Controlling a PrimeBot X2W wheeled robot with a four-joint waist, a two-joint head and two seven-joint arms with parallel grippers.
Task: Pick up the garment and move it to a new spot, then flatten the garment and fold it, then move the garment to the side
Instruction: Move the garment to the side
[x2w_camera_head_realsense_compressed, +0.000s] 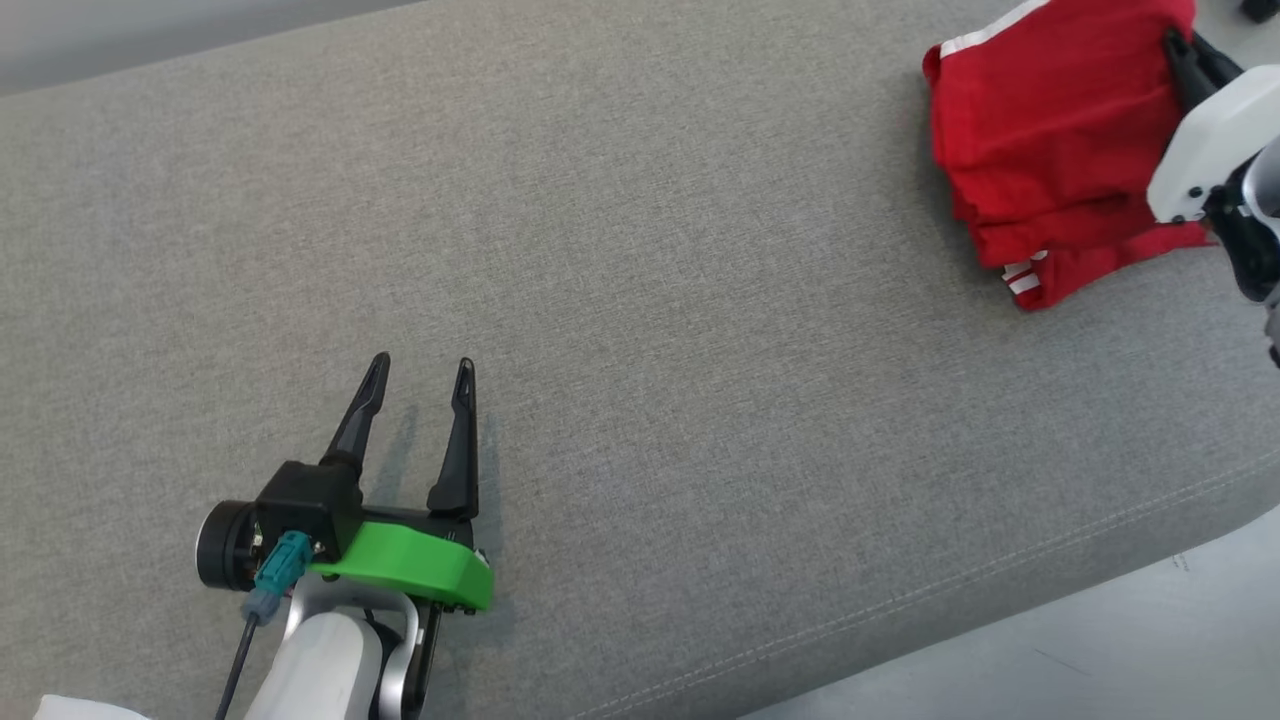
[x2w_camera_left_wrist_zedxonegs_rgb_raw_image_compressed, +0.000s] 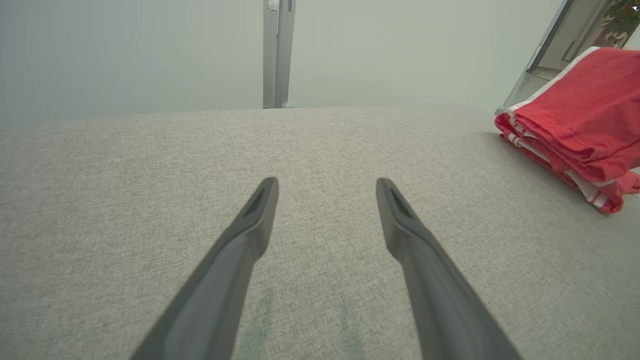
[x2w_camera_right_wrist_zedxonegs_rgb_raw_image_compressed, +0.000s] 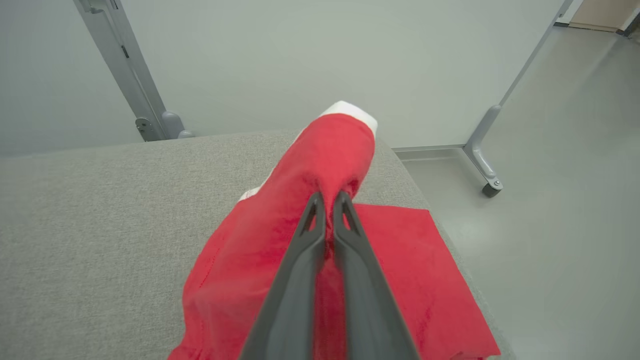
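red cloth of the folded garment (x2w_camera_head_realsense_compressed: 1050, 140) is pinched between the jaws of the right gripper (x2w_camera_right_wrist_zedxonegs_rgb_raw_image_compressed: 329, 200), at the right end of the grey padded table (x2w_camera_head_realsense_compressed: 640, 300). the left gripper (x2w_camera_head_realsense_compressed: 422, 372) is held spread, well apart.

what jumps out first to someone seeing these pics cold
The bright red garment with white trim grabs the eye, folded at the far right end of the grey fabric surface. The right tool is pinched shut on a raised fold of it. At the lower left of the head view, the left tool sits open and empty over bare fabric.
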